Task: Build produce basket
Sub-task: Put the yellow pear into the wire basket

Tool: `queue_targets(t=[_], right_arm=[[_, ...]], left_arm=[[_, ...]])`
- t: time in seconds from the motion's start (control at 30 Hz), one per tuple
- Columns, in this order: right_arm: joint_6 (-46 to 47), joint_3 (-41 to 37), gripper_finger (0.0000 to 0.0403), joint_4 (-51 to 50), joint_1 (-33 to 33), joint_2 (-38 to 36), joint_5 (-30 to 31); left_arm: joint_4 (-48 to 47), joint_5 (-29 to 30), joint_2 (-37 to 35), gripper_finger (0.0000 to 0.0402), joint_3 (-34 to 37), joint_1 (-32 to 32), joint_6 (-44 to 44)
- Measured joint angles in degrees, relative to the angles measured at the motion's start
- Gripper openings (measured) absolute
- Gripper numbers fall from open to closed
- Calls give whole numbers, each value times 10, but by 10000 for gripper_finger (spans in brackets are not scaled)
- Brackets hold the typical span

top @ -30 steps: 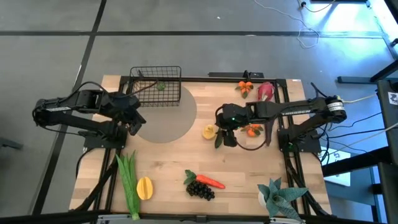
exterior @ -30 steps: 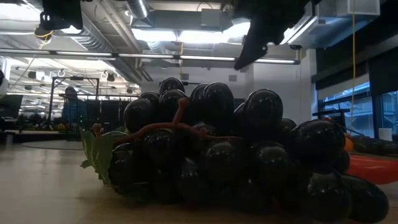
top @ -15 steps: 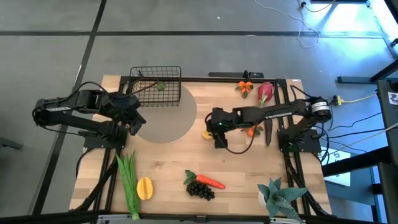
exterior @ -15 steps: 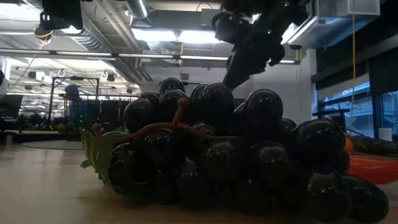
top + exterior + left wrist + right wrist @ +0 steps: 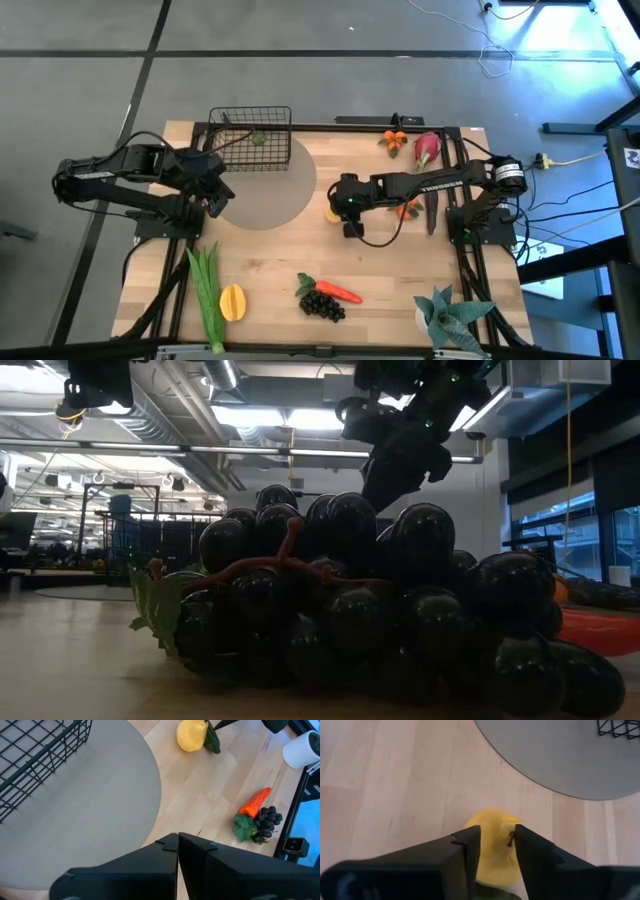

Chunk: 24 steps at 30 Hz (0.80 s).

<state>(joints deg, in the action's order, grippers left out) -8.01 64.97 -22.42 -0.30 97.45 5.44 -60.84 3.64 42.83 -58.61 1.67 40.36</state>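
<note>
Basically barely started: we see one small green item in the basket (image 5: 251,138), well off from both jaws. Right gripper (image 5: 493,851) has its jaws above the yellow fruit (image 5: 492,844), closing, grip unconfirmed. Left gripper (image 5: 178,844) clenched, empty. Leek (image 5: 206,293), grapes (image 5: 324,303), carrot (image 5: 339,292) remain on the desk (image 5: 400,275).

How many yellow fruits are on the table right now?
2. One small yellow pear-shaped fruit sits mid-table beside the grey round mat, below the right gripper's fingers. The other, a yellow oval fruit, lies near the front-left beside the long green leek. More may be hidden.
</note>
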Motion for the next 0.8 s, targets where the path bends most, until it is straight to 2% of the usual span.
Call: queue_targets(t=[0.2, 0.43, 0.8], right_arm=[[3, 0, 80, 0, -1, 0, 6], [2, 0, 7, 1, -1, 0, 7], [20, 20, 1, -18, -1, -7, 15]], left_arm=[[0, 1, 0, 0, 0, 0, 0], [0, 1, 0, 0, 0, 0, 0], [0, 1, 0, 0, 0, 0, 0]])
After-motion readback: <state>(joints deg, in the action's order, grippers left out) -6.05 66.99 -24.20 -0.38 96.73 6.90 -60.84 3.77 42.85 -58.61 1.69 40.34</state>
